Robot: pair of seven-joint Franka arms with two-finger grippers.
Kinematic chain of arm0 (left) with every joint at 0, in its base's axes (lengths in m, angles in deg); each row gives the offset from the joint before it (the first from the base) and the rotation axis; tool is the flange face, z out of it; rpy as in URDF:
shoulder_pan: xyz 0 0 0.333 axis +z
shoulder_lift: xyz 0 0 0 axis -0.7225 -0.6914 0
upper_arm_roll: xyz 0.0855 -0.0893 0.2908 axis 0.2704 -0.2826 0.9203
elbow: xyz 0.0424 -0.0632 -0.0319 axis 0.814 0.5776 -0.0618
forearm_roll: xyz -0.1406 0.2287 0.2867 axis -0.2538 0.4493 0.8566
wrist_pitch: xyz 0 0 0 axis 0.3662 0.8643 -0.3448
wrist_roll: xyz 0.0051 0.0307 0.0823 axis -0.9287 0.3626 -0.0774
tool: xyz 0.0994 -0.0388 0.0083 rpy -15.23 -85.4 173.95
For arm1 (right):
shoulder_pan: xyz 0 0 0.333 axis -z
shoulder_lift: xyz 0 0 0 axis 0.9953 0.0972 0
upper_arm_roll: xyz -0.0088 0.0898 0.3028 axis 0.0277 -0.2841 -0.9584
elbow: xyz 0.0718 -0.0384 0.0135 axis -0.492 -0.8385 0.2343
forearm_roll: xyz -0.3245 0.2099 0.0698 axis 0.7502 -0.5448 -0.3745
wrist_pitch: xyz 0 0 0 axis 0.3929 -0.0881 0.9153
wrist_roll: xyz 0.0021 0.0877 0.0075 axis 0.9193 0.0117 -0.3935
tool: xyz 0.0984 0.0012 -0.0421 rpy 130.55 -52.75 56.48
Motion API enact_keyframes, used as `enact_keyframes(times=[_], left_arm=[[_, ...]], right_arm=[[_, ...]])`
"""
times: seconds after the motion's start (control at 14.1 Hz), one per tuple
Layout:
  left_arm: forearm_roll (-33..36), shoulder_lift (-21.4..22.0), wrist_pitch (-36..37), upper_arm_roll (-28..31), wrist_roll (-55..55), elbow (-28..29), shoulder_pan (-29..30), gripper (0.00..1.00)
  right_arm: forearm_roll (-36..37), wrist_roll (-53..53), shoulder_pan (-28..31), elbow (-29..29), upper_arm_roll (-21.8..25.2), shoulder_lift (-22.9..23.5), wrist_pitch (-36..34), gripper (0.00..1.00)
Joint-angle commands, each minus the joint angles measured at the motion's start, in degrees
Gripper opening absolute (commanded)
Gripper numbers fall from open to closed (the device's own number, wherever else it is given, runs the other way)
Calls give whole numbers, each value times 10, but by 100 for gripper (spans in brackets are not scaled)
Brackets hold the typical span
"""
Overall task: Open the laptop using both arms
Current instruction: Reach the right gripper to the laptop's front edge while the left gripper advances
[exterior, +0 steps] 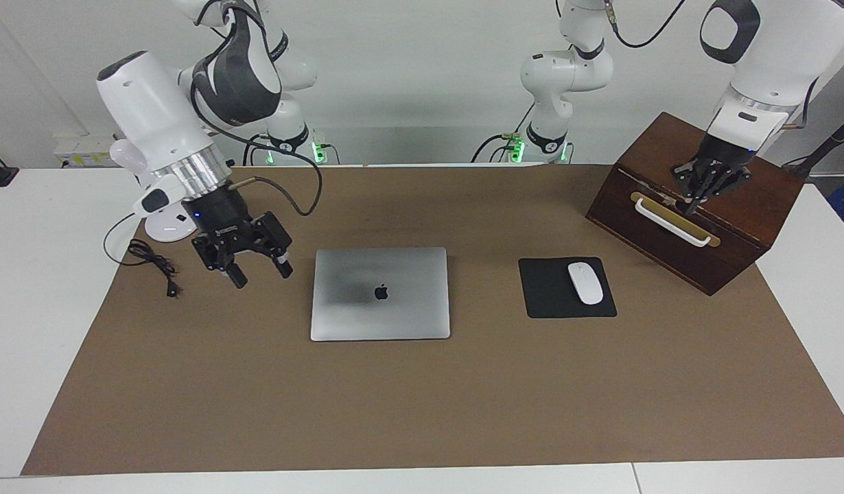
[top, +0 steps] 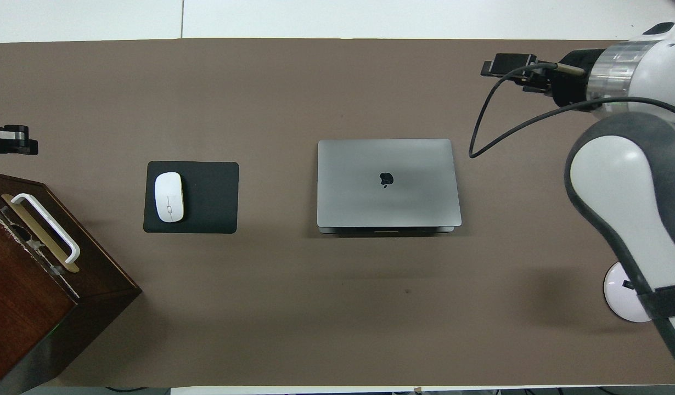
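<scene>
The laptop [exterior: 380, 293] is silver-grey with a dark apple logo. It lies partly open on the middle of the brown mat, and also shows in the overhead view [top: 388, 184]. My right gripper [exterior: 261, 271] is open and empty. It hangs above the mat beside the laptop, toward the right arm's end of the table, and shows in the overhead view [top: 507, 65]. My left gripper [exterior: 691, 204] points down beside the wooden box near its white handle. Only part of it shows at the edge of the overhead view [top: 11, 141].
A black mouse pad [exterior: 552, 295] with a white mouse [exterior: 585, 283] lies between the laptop and a dark wooden box [exterior: 737, 226] with a white handle [exterior: 672, 223]. A white round base [exterior: 168, 228] and a loose black cable [exterior: 154, 264] lie by the right arm.
</scene>
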Motion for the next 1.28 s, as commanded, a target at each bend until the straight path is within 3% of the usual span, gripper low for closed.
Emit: enact_keyframes(times=[0.0,0.21,0.5,1.21], left_arm=[[1,14,-35,-6,-14,42,-4,0],[-1,33,-74,-9,-17,91,-36,0],[-5,85,-198,-9,-14,217,-79,0],[-17,182,-499,-9,-15,467,-178,0]], right_arm=[[-22,96,-1,-35,-21,-21,14,100],[-22,211,-7,-75,-43,-41,13,100],[-22,299,-50,-163,-46,-86,13,100],[-52,310,-78,-295,-46,-134,21,100]])
